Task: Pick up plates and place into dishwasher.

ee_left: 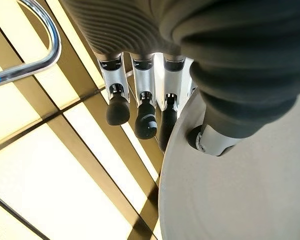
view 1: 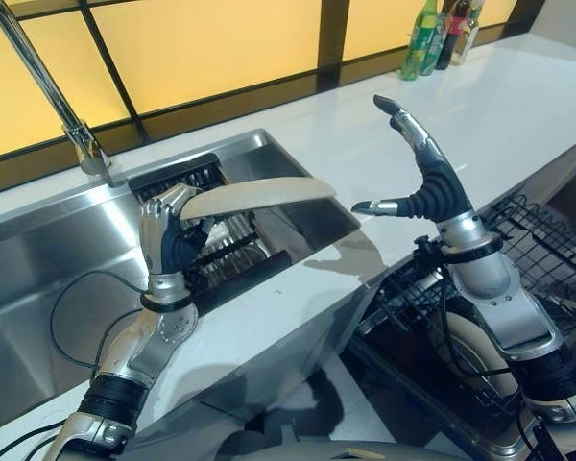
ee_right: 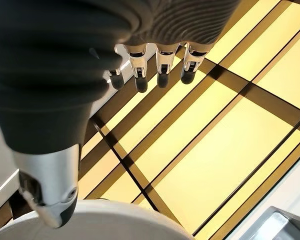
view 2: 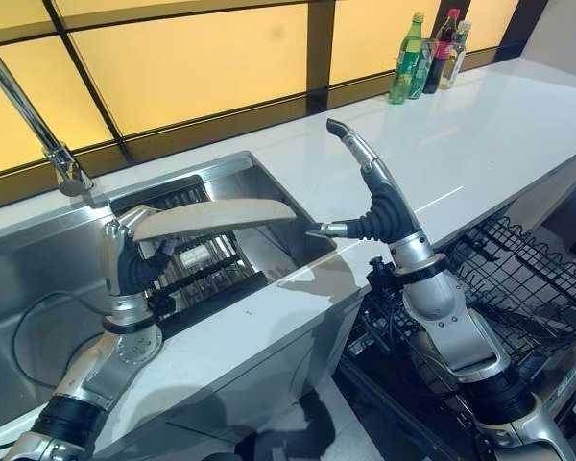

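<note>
My left hand [view 1: 168,235] is raised over the sink and shut on a cream plate [view 1: 259,195], holding it flat by its left edge. In the left wrist view the thumb [ee_left: 215,140] presses on the plate [ee_left: 240,200] and the fingers [ee_left: 145,115] curl at its rim. My right hand [view 1: 432,182] is open just right of the plate, fingers pointing up and thumb [view 1: 374,206] aimed at the plate's edge without touching it. The right wrist view shows the plate's rim [ee_right: 115,220] below the thumb [ee_right: 50,190]. The dishwasher's black wire rack [view 1: 538,250] is pulled out at the lower right.
The steel sink [view 1: 38,269] holds a black dish rack [view 1: 226,254] under the plate. A tall faucet [view 1: 38,77] rises at the back left. Bottles [view 1: 437,38] stand at the far right of the white counter [view 1: 518,106].
</note>
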You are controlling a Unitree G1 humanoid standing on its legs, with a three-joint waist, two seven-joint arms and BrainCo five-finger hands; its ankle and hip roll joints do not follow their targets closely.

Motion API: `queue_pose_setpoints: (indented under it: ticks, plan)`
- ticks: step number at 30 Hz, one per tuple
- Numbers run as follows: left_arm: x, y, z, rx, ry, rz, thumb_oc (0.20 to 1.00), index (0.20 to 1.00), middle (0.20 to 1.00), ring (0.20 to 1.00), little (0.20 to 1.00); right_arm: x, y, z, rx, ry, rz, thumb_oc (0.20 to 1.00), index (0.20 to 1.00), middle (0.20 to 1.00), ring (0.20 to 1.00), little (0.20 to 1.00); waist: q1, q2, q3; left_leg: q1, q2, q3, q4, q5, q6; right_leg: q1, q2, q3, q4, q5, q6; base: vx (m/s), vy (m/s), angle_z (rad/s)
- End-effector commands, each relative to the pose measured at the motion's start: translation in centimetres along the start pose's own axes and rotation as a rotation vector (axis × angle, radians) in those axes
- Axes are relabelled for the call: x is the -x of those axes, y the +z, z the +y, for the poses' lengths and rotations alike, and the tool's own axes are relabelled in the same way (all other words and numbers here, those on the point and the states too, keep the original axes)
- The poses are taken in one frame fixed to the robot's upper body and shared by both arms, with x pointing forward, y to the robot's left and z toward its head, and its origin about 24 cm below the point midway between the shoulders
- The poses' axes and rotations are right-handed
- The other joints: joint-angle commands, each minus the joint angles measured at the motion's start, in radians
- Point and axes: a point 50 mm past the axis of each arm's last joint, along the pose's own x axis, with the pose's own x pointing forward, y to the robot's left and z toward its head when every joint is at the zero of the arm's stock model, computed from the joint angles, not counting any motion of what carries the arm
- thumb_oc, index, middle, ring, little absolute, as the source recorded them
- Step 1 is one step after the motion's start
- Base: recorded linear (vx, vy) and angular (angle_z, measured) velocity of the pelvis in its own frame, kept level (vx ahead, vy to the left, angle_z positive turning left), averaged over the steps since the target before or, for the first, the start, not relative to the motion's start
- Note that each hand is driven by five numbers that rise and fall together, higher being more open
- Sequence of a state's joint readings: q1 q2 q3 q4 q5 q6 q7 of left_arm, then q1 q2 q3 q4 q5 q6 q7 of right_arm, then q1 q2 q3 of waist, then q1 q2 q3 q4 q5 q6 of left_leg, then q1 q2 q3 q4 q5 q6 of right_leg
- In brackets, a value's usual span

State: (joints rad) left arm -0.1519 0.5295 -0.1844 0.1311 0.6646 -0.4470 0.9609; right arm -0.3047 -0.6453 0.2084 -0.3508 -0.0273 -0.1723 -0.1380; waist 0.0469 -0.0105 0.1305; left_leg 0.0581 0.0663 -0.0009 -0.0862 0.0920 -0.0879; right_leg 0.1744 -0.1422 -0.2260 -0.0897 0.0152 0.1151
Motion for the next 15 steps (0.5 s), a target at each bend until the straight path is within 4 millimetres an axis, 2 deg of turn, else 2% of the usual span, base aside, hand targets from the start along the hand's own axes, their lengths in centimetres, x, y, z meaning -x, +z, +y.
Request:
queue_pose_setpoints:
  ticks: [1,8,15]
  plan:
    - [-2.1,1.4,0.0,0.07,0.027,-0.119,0.2,0.2,0.2,0.2,0.2,-1.3,2.4,-0.3,0.015,0.027,-0.145,1.0,1.0,1.0,1.0,1.0,0.021,0.003,-0.083,-0.005,0.051,-0.004,0.022,-0.078,-0.033,-0.054,-0.021,0.016,0.095,-0.048,0.029,0.0,0.0,0.0]
    - [-3.2,2.4,0.3,0.125,0.047,-0.164,0.2,0.2,0.2,0.2,0.2,-1.4,2.1,0.8,0.028,0.173,-0.12,1.0,1.0,1.0,1.0,1.0,0.021,-0.004,-0.094,-0.001,0.052,-0.001,0.019,-0.077,-0.032,-0.052,-0.02,0.014,0.095,-0.047,0.03,0.0,0.0,0.0]
    - [-4.3,4.1,0.0,0.238,0.033,-0.191,0.2,0.2,0.2,0.2,0.2,-2.3,2.7,2.2,0.045,0.278,-0.144,1.0,1.0,1.0,1.0,1.0,0.033,-0.011,-0.092,-0.002,0.05,-0.013,0.018,-0.077,-0.031,-0.051,-0.016,0.009,0.1,-0.05,0.028,0.0,0.0,0.0]
